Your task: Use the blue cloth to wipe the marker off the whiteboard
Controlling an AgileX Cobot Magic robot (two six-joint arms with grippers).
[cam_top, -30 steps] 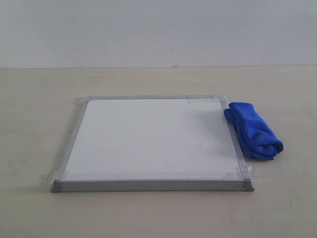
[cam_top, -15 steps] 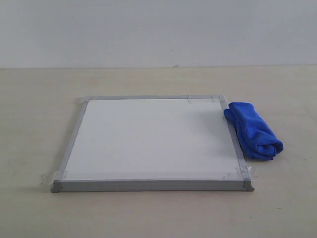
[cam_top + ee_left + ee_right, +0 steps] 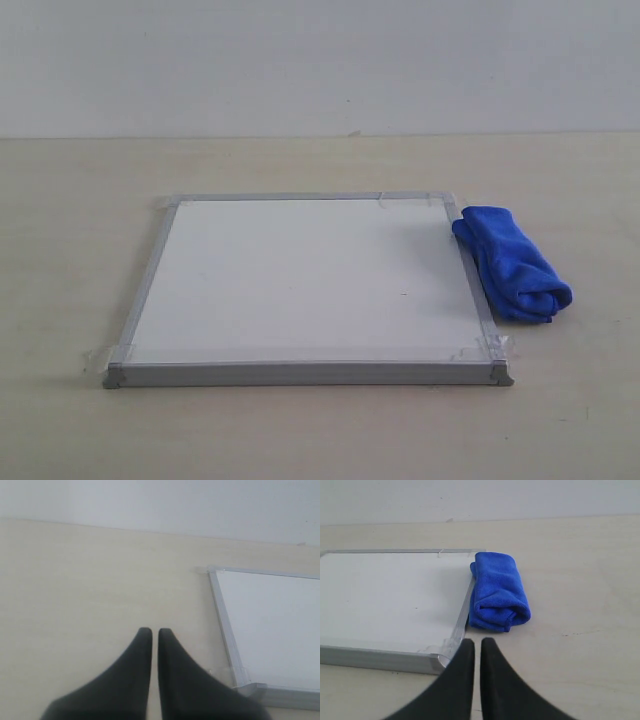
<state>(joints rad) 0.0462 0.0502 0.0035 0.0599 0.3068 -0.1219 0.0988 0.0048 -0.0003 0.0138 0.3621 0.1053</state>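
Observation:
The whiteboard lies flat on the table, grey frame and taped corners showing; its surface looks white and no red marker line shows on it. The blue cloth lies bundled on the table, touching the board's right frame edge. No arm appears in the exterior view. In the right wrist view my right gripper is shut and empty, near the board's front right corner, with the blue cloth just beyond. My left gripper is shut and empty over bare table beside the whiteboard.
A pale wooden table carries everything, with a plain white wall behind it. Small dark specks mark the table near the cloth.

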